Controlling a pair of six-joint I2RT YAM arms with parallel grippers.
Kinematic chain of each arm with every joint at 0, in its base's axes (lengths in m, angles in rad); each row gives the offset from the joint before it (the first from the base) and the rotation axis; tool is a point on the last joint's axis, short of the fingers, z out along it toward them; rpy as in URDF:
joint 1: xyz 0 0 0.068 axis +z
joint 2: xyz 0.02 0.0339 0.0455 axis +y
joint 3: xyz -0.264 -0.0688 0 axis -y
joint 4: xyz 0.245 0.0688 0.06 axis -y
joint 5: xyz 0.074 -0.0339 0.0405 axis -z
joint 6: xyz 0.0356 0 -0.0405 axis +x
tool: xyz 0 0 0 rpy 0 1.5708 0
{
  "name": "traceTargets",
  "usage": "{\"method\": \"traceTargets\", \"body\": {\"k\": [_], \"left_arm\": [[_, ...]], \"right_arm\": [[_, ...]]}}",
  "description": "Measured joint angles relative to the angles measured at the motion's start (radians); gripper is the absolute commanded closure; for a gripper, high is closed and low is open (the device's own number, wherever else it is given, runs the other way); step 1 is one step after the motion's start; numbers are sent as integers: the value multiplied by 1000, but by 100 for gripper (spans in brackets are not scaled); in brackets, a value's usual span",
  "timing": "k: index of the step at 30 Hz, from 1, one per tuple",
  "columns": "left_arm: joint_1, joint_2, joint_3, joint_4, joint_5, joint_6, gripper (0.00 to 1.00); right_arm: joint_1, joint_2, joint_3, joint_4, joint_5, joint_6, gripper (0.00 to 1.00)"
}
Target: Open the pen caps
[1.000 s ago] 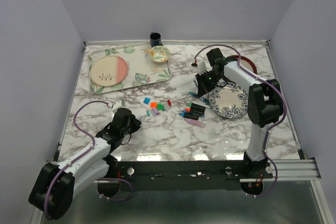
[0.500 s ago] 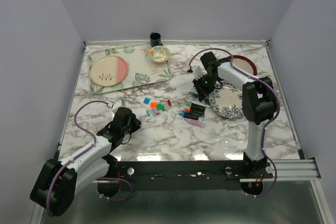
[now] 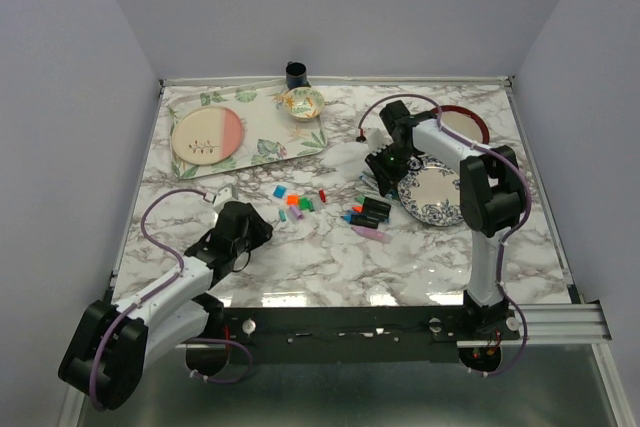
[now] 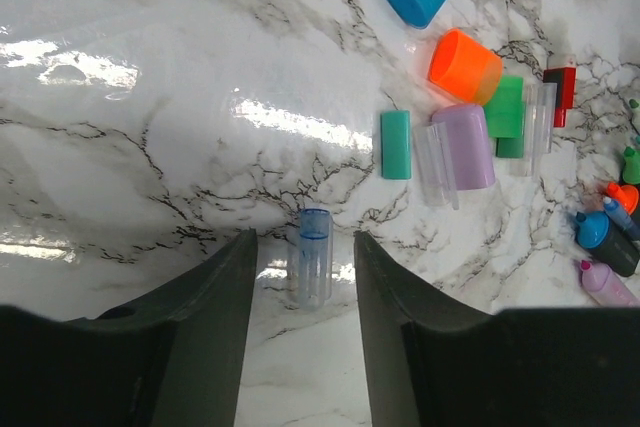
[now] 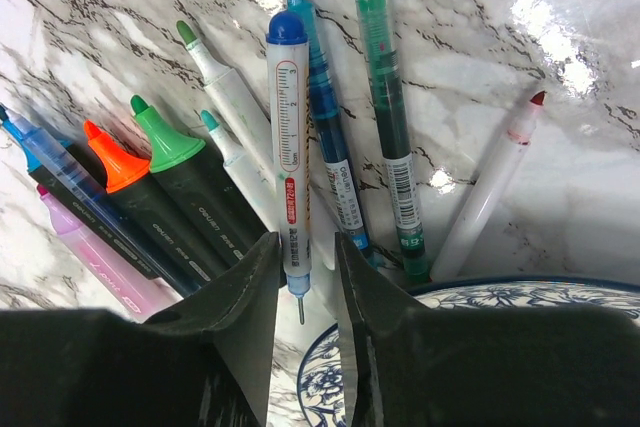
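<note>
Uncapping looks done for the blue-ended pen (image 5: 288, 97): left hand (image 4: 305, 242), open wide, straddles its clear cap (image 4: 313, 262) on the surface (image 4: 150, 97), well left of the patterned plate (image 3: 430, 202); right hand (image 5: 307, 242), narrowly parted, brackets that pen at the plate's rim. Next, probably: find another capped pen.

Left gripper (image 4: 305, 247) low, jaws parted; right gripper (image 5: 307, 247) far forward, jaws seemingly slightly parted

Marble worktop (image 3: 330, 257), far-left corner: a leaf-patterned tray (image 3: 265, 147) carrying a pink-and-cream plate (image 3: 207, 135) and, at its far-right corner, a small floral bowl (image 3: 303, 103). A dark cup (image 3: 297, 74) stands just beyond the tray at the far edge. Right side: a blue-patterned plate (image 3: 437, 197), with a dark red plate (image 3: 465, 125) beyond it toward the far-right corner.
</note>
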Motion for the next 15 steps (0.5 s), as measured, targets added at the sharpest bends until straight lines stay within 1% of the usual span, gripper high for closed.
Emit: {"method": "traceTargets", "body": {"k": [2,6,8,11,13,14,15], "left_arm": [[1,-4,5,-9,0,1,39],[1,-43,24,-46,0,8,33],[2,-68,41,-65,0,13,31],[5,-106,72,-92,0,19,31],[7,-124,90,-104,0,23,26],[7,-131,97,-111,0,24,21],[7,-138,103,-117,0,27,19]], "right_arm": [[0,-1,0,-2,2,0,60],[0,-17,0,-5,2,-2,60],[0,-36,0,-5,2,-5,60],[0,-90,0,-5,-3,-8,60],[0,-127,0,-5,-9,-8,60],[0,-146,0,-5,-13,-9,59],[0,-158,-1,-5,-17,-9,58]]}}
